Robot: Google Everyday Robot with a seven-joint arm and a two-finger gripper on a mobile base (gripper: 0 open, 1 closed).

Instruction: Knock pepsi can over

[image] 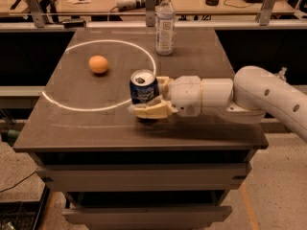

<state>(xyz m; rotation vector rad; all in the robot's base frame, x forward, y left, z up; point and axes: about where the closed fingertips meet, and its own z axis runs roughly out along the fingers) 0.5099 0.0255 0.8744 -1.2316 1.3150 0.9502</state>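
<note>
The pepsi can (143, 85), dark blue with a silver top, stands upright near the middle of the table, on the front right part of the white circle. My gripper (153, 97) reaches in from the right and is closing around the can. Its near finger (149, 110) lies across the can's lower front. Its far finger (163, 83) sits behind the can's right side. The can's base is hidden by the near finger.
An orange (99, 64) lies inside the white circle (72, 105) to the left. A clear water bottle (165, 24) stands at the back centre. The dark table (96, 133) has its front edge close below the gripper. A bench with tools runs behind.
</note>
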